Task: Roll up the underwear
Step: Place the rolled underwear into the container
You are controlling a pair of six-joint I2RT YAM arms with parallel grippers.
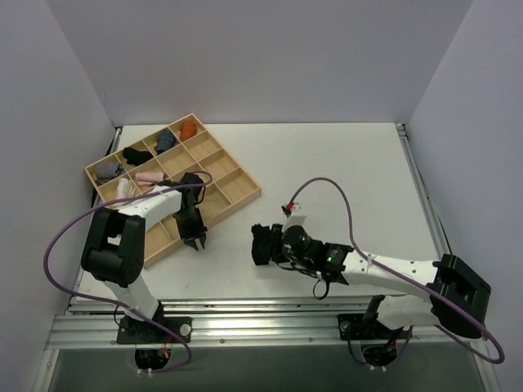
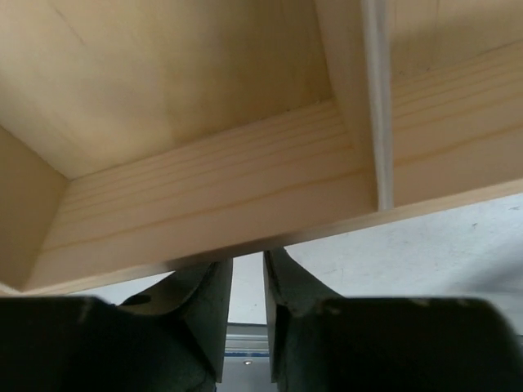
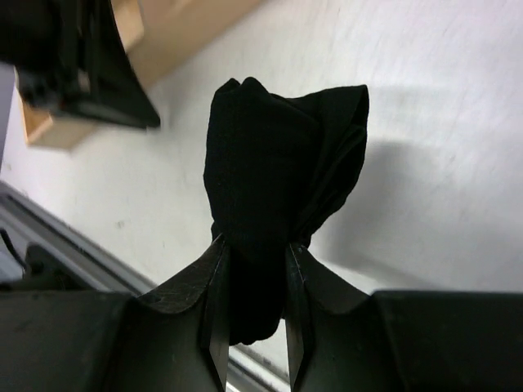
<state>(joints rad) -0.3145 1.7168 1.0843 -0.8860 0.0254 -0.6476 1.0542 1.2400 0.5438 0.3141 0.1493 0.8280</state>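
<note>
Black underwear (image 3: 278, 204) looks roughly rolled, pinched in your right jaws above the bench (image 1: 327, 163); left jaws, slightly apart and empty, hover at the wooden tray (image 1: 233, 186)

Parted left jaws, clamped right jaws

Top cam: overhead, whole table (image 1: 343, 163). Left wrist: tight on tray (image 2: 245, 204) wall, 10 o'clock. Right wrist faces 9 o'clock, shares tray corner.

The underwear (image 3: 270, 188) is matt black cloth, the tray (image 2: 204, 196) smooth wood (grain showing).
</note>
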